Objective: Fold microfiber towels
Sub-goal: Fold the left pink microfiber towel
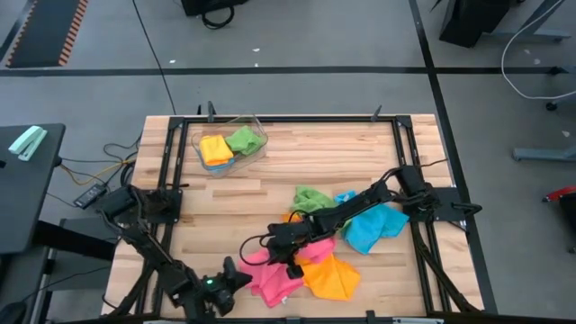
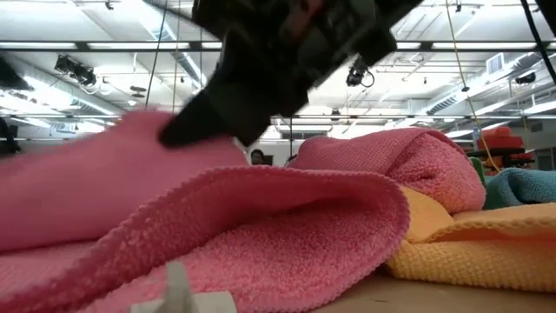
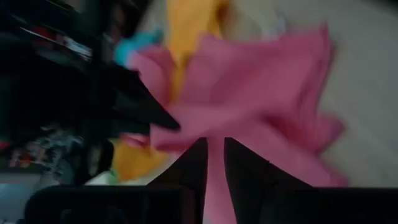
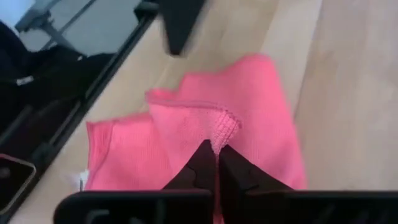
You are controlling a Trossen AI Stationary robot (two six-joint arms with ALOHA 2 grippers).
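The right tool (image 4: 217, 163) is pinched fully shut on a raised edge of the pink towel (image 4: 205, 124), the hemmed corner puckering up between its tips. In the high view this tool (image 1: 292, 266) reaches across from the right to the front middle of the desk (image 1: 270, 171), sitting over the pink towel's (image 1: 274, 277) inner side. The left tool (image 3: 214, 163) is at the towel's near edge, its two fingers almost together with pink cloth (image 3: 249, 118) seen beyond the gap but nothing held between them; from above it sits at the front edge of the desk (image 1: 236, 277).

The pink towel lies crumpled and partly doubled over, with a thick rolled hem and a nubby pile. It looks light, limp and a little grippy: it will drape from any held point and will not keep a crease unaided. Hemmed corners are the best places to hold.

An orange towel (image 1: 331, 275) touches it on the right, with blue (image 1: 373, 227) and green (image 1: 310, 198) ones behind. Well apart, at the back left, a clear bin (image 1: 229, 148) holds three more.
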